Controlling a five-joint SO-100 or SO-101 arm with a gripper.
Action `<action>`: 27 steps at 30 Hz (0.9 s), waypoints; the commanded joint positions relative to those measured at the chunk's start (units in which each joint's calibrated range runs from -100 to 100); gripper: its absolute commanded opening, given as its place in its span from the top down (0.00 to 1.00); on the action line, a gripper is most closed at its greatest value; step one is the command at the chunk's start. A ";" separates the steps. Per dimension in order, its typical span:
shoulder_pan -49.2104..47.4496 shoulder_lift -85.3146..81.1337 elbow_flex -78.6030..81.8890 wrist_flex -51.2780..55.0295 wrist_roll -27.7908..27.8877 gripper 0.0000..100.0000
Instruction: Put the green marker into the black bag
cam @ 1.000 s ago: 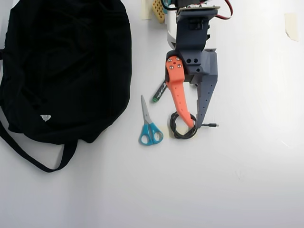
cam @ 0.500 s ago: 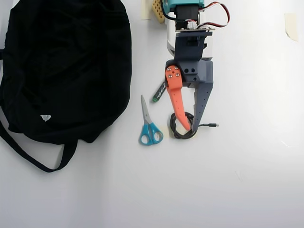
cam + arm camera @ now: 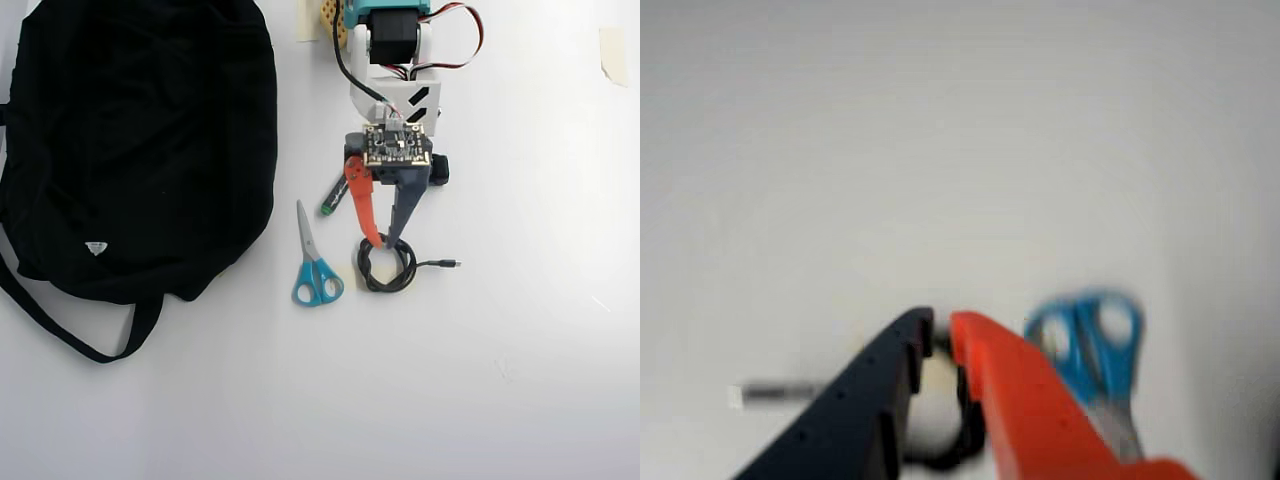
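In the overhead view the end effector [image 3: 383,243] points at a slant down at the white worktop [image 3: 520,380], its orange finger [image 3: 362,205] and dark finger [image 3: 404,205] converging until the tips are nearly pressed together, with only a sliver between them and nothing pinched. The tips sit over the top edge of a coiled black cable [image 3: 387,267], whose plug end trails toward the right edge of the worktop. The wrist view shows the same: the tips of the end effector [image 3: 941,330] almost meeting above the cable [image 3: 940,445], blurred.

The marker [image 3: 335,195] lies on the worktop just left of the orange finger, tilted, green end lowest; whether they touch cannot be told. The scissors [image 3: 316,265] with blue handles lie below it, handles toward the worktop's near edge, also visible in the wrist view [image 3: 1090,350]. The bag [image 3: 130,140] fills the worktop's far left corner, apart from the marker, a strap looping out below.
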 commanded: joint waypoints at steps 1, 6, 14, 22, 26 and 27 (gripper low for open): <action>0.64 -1.70 -1.53 9.30 -2.34 0.98; 1.31 -1.70 -1.53 17.14 -4.76 0.98; 1.46 -1.62 -1.08 31.44 -6.54 0.98; 3.33 -1.45 -0.36 38.76 -14.25 0.98; 5.35 -0.95 1.80 38.84 -16.24 0.97; 6.10 -0.62 2.25 38.84 -17.08 0.97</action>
